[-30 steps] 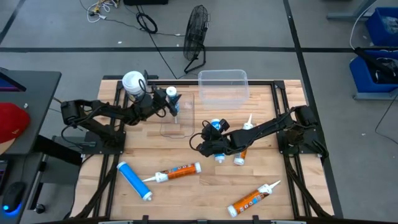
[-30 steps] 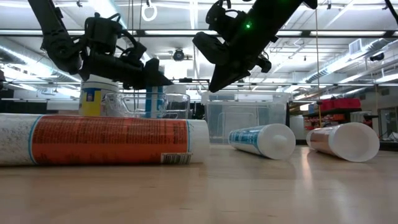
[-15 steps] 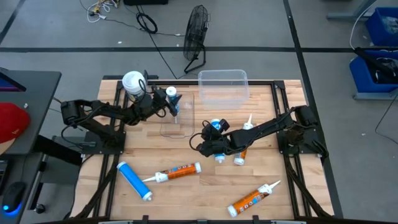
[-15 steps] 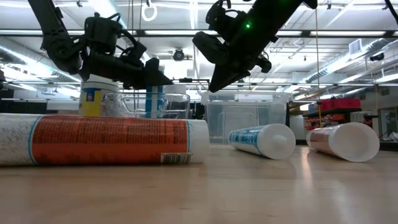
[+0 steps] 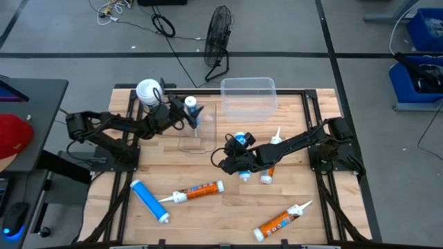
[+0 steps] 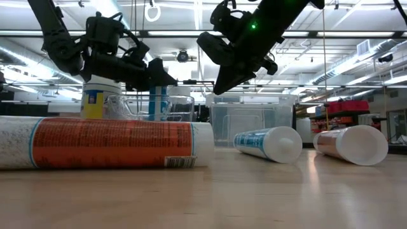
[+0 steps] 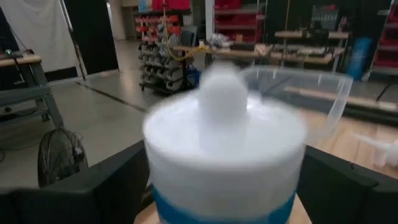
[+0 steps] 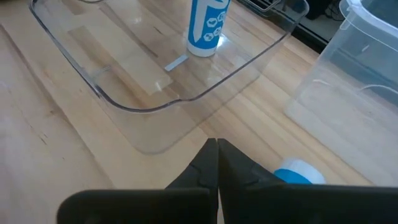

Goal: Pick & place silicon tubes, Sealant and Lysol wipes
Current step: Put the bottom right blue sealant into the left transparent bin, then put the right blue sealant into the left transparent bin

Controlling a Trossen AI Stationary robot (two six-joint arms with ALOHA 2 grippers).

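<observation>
A slim blue tube (image 5: 192, 107) with a white cap stands upright on its base in a shallow clear tray (image 5: 201, 140) at the far left middle. My left gripper (image 5: 188, 115) is level and open, with one finger on each side of the tube's upper part (image 7: 224, 149). The Lysol wipes canister (image 5: 147, 90) stands just behind my left arm. My right gripper (image 5: 223, 163) hangs shut above the table's middle, slanting down, with nothing in it. Orange sealant tubes (image 5: 197, 190) (image 5: 282, 220) and another blue tube (image 5: 149, 201) lie near the front edge.
A deeper clear bin (image 5: 248, 93) stands at the far edge, right of the tray. Two tubes (image 5: 243, 176) (image 5: 266, 178) lie under my right arm. Bare wood shows between the tray and the front tubes.
My left gripper's fingers have spread apart at the blue tube's top and let it go. The tube stays upright in the clear tray. Neither arm has shifted otherwise.
</observation>
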